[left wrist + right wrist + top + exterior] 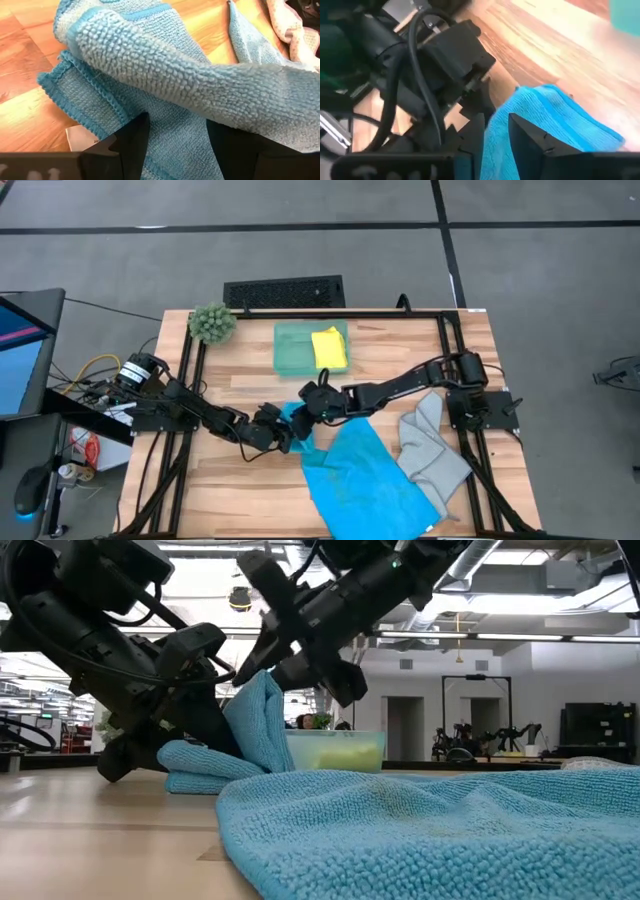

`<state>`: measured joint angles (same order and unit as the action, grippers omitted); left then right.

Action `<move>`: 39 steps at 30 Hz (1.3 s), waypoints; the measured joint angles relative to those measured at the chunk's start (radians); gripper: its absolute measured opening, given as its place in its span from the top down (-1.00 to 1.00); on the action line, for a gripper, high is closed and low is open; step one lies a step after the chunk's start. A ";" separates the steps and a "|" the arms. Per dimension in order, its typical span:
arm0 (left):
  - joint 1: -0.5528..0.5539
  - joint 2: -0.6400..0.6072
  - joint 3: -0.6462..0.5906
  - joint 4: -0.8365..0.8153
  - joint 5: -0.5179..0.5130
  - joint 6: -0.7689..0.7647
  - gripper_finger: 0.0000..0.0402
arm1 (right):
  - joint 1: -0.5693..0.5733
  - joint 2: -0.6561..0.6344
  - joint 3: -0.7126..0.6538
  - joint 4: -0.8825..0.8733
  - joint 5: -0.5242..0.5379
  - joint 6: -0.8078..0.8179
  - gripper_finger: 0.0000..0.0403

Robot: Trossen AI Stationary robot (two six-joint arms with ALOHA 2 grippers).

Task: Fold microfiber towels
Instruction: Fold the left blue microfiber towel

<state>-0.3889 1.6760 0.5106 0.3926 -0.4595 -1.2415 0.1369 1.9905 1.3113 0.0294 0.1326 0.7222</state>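
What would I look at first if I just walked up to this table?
Two dark robot arms meet mid-table over a bright blue towel; the right gripper opens at its raised corner while the left gripper straddles more of it. Behind them, a yellow towel lies in a green tray.

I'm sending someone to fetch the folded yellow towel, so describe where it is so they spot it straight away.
Look at the far edge of the wooden table, near the middle, for the translucent green tray. The yellow towel lies folded inside it, at the tray's right end. It is the only yellow cloth; the blue towels and the grey towel lie loose nearer the front.
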 joint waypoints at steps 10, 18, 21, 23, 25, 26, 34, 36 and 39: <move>0.000 0.000 0.000 -0.005 -0.007 0.003 0.02 | 0.128 -0.024 -0.048 -0.282 0.249 0.004 0.41; 0.000 0.001 -0.001 0.010 -0.017 0.003 0.02 | 0.119 0.014 -0.108 -0.002 0.205 -0.015 0.41; 0.000 0.002 -0.001 0.010 -0.012 0.002 0.02 | 0.110 0.039 -0.102 0.033 0.201 -0.015 0.41; 0.004 -0.001 -0.001 0.011 0.006 0.002 0.02 | 0.109 0.061 -0.110 0.013 0.191 -0.015 0.41; 0.009 -0.012 -0.002 0.003 0.039 -0.004 0.02 | 0.107 0.101 -0.109 0.061 0.163 -0.014 0.41; 0.012 -0.021 -0.002 -0.002 0.071 -0.009 0.02 | 0.103 0.119 -0.105 0.087 0.151 -0.014 0.41; 0.029 -0.166 -0.003 -0.192 0.309 -0.065 0.02 | 0.096 0.169 -0.092 0.150 0.119 0.000 0.41; 0.029 -0.207 -0.002 -0.272 0.369 -0.103 0.02 | 0.096 0.166 -0.091 0.144 0.120 -0.006 0.41; 0.012 -0.293 -0.003 -0.386 0.413 -0.157 0.02 | 0.094 0.161 -0.094 0.136 0.120 -0.013 0.41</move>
<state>-0.3765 1.3828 0.5073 0.0061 -0.0462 -1.3981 0.2314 2.1513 1.2177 0.1655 0.2527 0.7090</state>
